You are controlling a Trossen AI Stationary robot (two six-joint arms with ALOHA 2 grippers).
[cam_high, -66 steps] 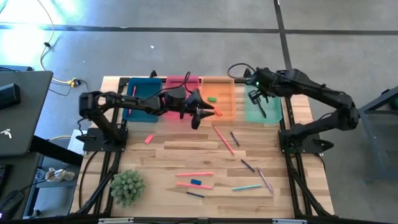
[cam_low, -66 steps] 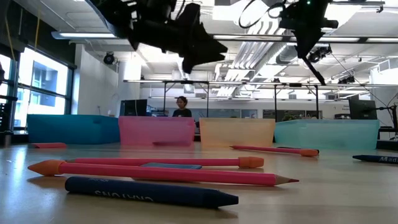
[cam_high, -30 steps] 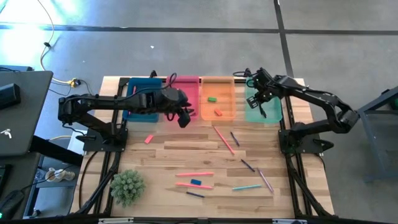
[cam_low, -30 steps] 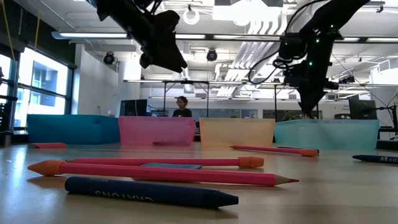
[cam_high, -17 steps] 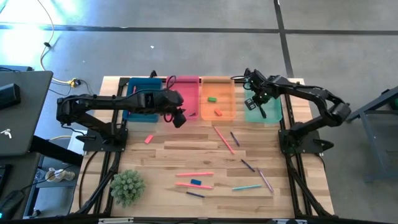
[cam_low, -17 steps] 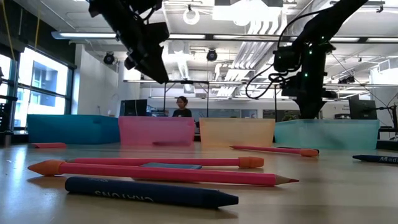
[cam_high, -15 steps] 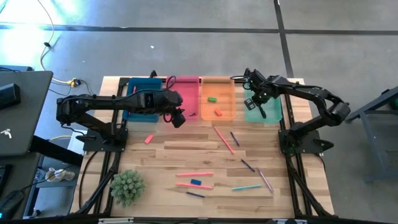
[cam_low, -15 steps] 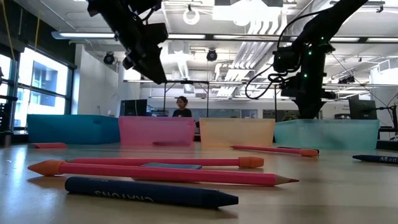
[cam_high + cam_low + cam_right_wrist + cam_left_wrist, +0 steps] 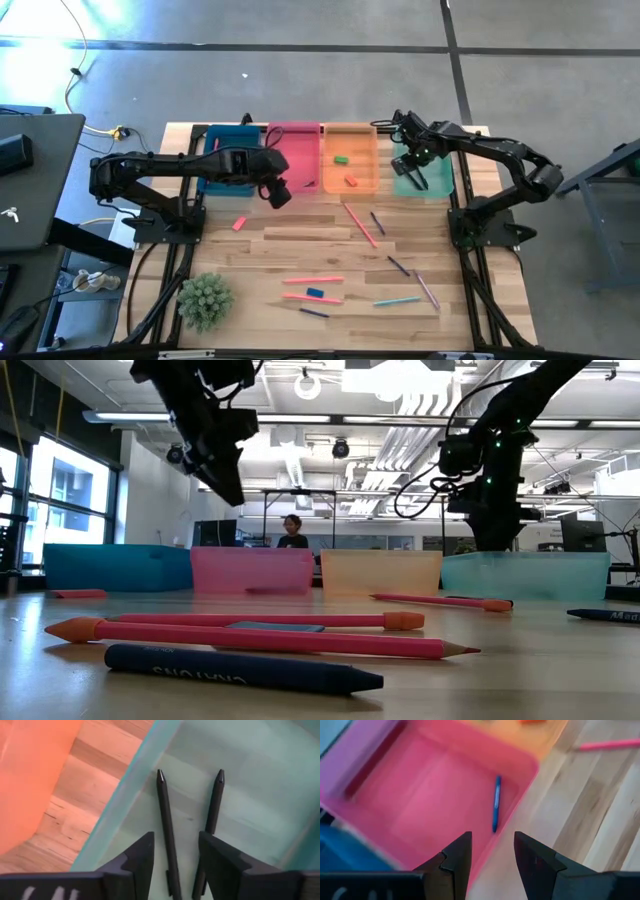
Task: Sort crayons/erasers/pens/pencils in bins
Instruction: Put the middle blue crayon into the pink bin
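Observation:
Four bins stand in a row at the table's far edge: blue [image 9: 225, 135], pink [image 9: 300, 140], orange [image 9: 362, 140] and teal-green [image 9: 440, 178]. My left gripper [image 9: 492, 855] hangs open over the pink bin's near wall [image 9: 520, 795], empty; a blue pen [image 9: 496, 802] lies inside the bin. My right gripper [image 9: 176, 857] stands open low over the teal-green bin, where two dark pens [image 9: 167, 835] [image 9: 212, 810] lie on the floor. A green eraser [image 9: 341, 158] and a red one [image 9: 351, 181] lie in the orange bin. A blue eraser [image 9: 315, 293] lies on the table.
Loose sticks lie on the wood: a long pink pencil [image 9: 360, 224], dark pens [image 9: 377, 222] [image 9: 398, 265], and pink, orange, teal and purple ones near the front [image 9: 312, 280]. A small red piece [image 9: 239, 223] lies at the left. A spiky green plant [image 9: 205, 300] stands front left.
My left gripper has gone toward the table's left edge, from the pink bin's right part toward its near left, and has tipped to point more steeply down. My right gripper has sunk a long way over the teal-green bin.

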